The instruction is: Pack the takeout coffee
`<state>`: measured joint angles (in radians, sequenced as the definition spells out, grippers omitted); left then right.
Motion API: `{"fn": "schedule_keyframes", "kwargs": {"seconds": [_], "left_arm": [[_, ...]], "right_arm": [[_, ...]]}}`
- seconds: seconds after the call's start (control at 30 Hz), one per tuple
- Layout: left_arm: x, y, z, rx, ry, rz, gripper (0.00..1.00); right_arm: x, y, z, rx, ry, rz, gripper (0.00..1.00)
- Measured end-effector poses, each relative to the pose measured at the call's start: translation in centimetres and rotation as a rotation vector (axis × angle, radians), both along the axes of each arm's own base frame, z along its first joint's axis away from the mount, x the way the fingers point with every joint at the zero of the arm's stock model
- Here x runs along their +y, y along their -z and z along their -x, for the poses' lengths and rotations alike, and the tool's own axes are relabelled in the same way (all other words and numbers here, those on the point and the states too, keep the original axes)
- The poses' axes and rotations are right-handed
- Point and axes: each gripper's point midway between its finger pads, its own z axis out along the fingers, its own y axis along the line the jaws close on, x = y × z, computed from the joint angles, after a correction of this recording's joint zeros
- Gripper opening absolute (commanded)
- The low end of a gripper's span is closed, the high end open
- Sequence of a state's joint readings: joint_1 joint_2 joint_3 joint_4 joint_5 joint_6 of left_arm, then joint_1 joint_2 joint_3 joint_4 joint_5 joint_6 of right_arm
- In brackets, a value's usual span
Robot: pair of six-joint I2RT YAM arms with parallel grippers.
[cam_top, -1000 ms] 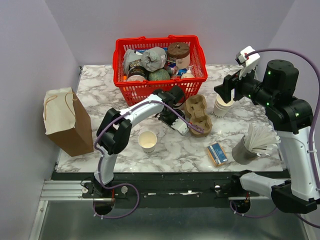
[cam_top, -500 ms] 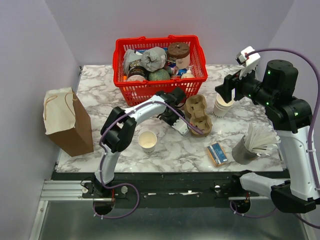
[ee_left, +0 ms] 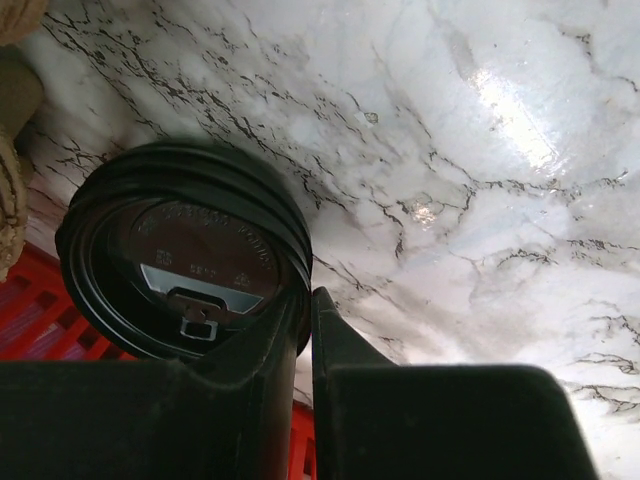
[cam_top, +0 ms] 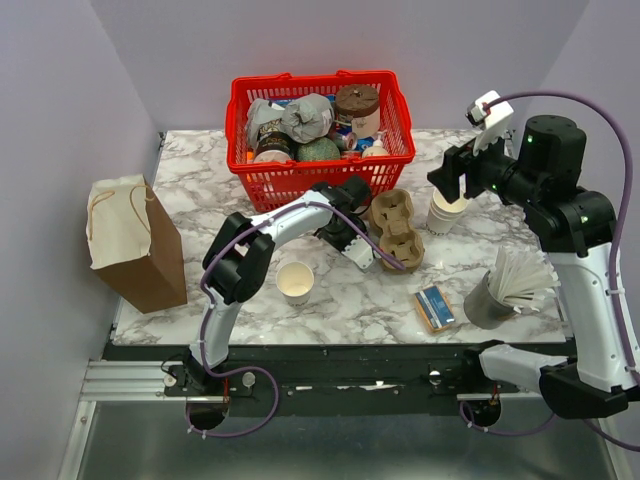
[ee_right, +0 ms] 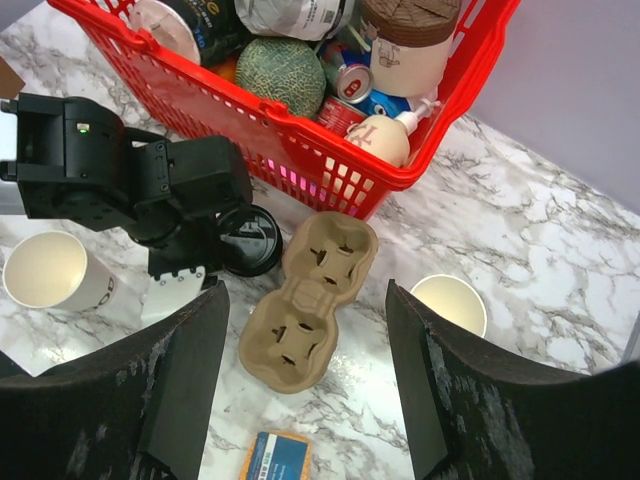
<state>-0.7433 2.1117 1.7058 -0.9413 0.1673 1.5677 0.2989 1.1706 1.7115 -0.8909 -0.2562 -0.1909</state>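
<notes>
- Left gripper: fingers pressed almost together. Their tips nip the rim of the black lid, and the wrist view shows only a sliver of gap between them.
- Black lid: top face up, sip flap visible. It sits at the centre of the overhead frame, between the front wall of the red basket and the pulp cup carrier, just beside the carrier's left edge. Whether it rests on the marble table or is raised off it cannot be determined.
- Takeout coffee cup: upright on the table, lower centre of the overhead frame, mouth open. It stands below and left of the lid, apart from it, and neither gripper touches it.
- Right gripper: fingers spread wide with nothing between them. It hangs in the air at the upper right of the overhead frame, above the stack of paper cups.
- Cup carrier: lies flat with its wells facing up, just right of centre.
- Red basket: top centre, filled with mixed goods, among them a green melon and a brown-lidded tub.
- Brown paper bag: upright at the left edge of the table, rope handles at its top.
- Lower right: a blue-and-orange packet lies flat. To its right is a grey holder of white folded papers.
</notes>
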Motion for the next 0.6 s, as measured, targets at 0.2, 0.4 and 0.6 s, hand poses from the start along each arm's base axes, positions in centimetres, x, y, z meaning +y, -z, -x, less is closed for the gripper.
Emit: {"fn": "schedule_keyframes", "kwargs": {"seconds": [0.2,0.4,0.6], "left_arm": [[-0.2,-0.3,-0.3,-0.007,0.001,0.004,0.1],[-0.6,-1.3,-0.8,-0.018,0.0,0.015,0.04],[-0.8,-1.7,-1.0,-0.015,-0.007,0.016,0.0]], "right_arm": [[-0.1,0.1,-0.2,0.005,0.004,0.001,0.72],[0.0,0.4,-0.5,0.014,0.006,0.004,0.72],[0.1,0.5,-0.9,0.02,0.006,0.006,0.72]]}}
